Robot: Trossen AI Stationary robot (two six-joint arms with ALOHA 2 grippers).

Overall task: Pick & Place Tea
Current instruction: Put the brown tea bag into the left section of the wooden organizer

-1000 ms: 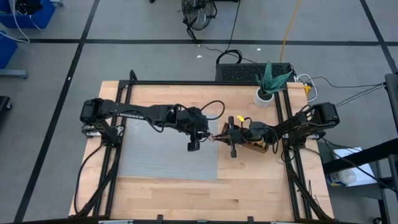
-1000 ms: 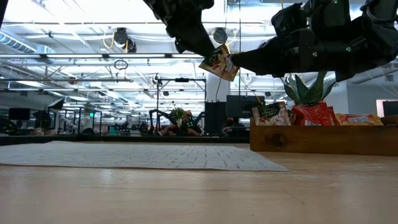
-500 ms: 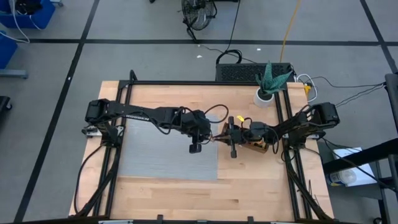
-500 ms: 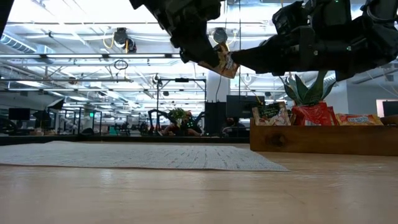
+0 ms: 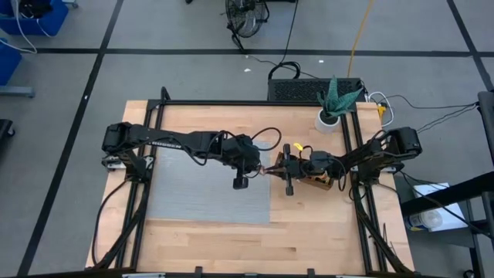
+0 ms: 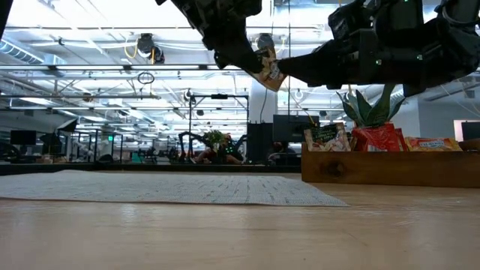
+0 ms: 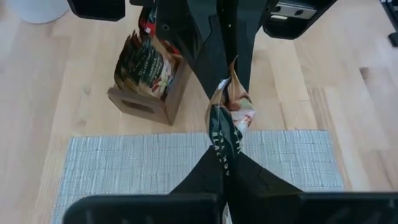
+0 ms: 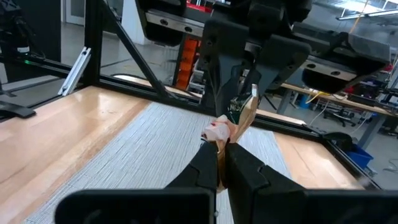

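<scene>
One tea sachet (image 7: pixel 231 115), red, white and dark green, hangs in the air over the right edge of the grey mat (image 5: pixel 208 189). It is caught between both grippers. My left gripper (image 7: pixel 225 138) is shut on it from the left, and my right gripper (image 8: pixel 222 146) is shut on it from the right. In the low view the sachet (image 6: pixel 268 70) shows high above the table, between the two sets of fingers. More sachets (image 6: pixel 375 138) stand on edge in the wooden tray (image 6: pixel 390 166). My left gripper pinches the sachet's dark green end (image 7: pixel 219 129) between its two fingers. It comes slanting down from the table's left. The sachet is lifted clear of the mat and crumpled between the two grippers. My right gripper pinches the sachet's opposite, red and white end (image 8: pixel 216 132) between its two fingers. It comes in level from the table's right. The sachet sticks up past the fingertips, clear of the table.
The wooden tray (image 5: pixel 318 181) stands right of the mat under my right arm. A potted plant (image 5: pixel 332 104) stands at the far right of the table. Black frame rails (image 5: pixel 147 154) run along the table's left and right sides.
My left gripper has shut on the free end of the sachet, which my right gripper was holding all along. The sachet hung as a flat, tilted square. Now it is squeezed and crumpled between the two grippers. Neither arm has shifted noticeably.
</scene>
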